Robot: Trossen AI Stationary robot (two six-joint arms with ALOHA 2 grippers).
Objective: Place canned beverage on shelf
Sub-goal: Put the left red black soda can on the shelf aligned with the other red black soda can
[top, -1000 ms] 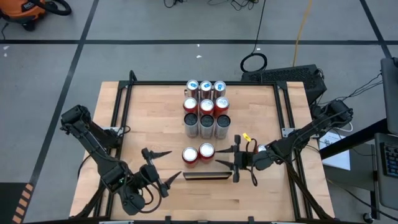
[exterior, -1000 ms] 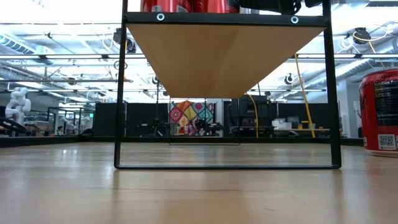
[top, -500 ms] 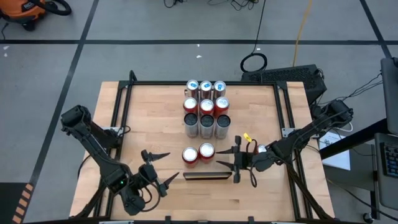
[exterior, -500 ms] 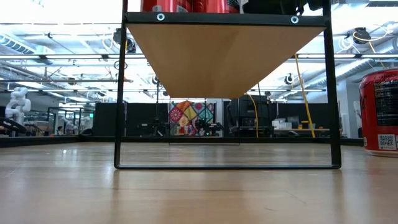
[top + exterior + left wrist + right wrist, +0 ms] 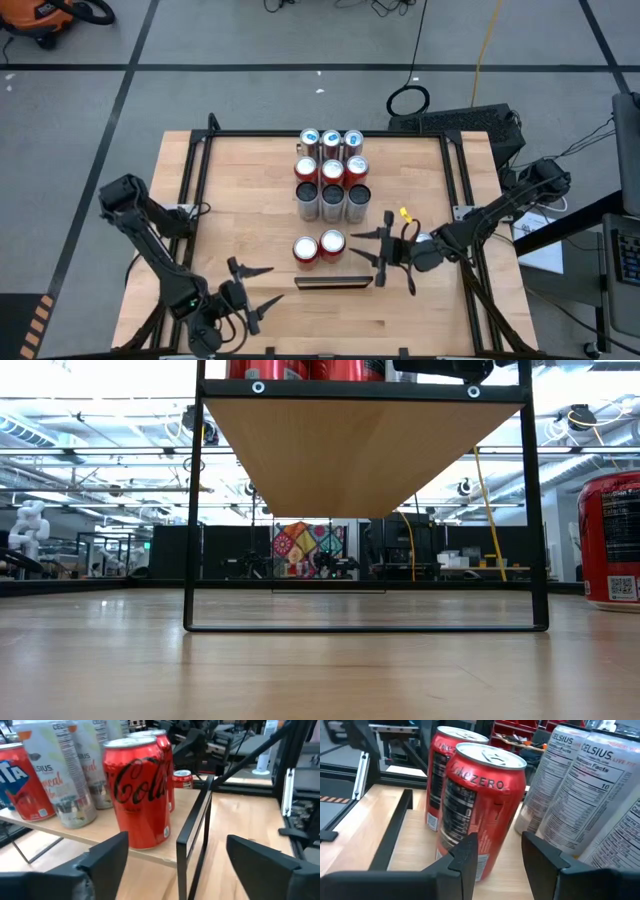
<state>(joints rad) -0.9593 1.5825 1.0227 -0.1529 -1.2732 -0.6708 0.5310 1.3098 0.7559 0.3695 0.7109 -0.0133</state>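
Red can (image 5: 306, 250) on shelf (image 5: 107, 827), well apart from left gripper (image 5: 252, 296).

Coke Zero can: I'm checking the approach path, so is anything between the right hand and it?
Nothing visible does. The right hand, fingers apart, points straight at the Coke Zero can standing on the shelf. Another red can stands behind it and the Celsius cans beside it, off the path.

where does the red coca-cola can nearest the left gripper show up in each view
high view: the Coca-Cola can is the left one of the front pair on the shelf.
low view: red can bases at the top edge; cannot tell which is it.
left wrist view: centre, the nearest can.
right wrist view: the can behind the Coke Zero can.
shared landmark: the silver Celsius cans.
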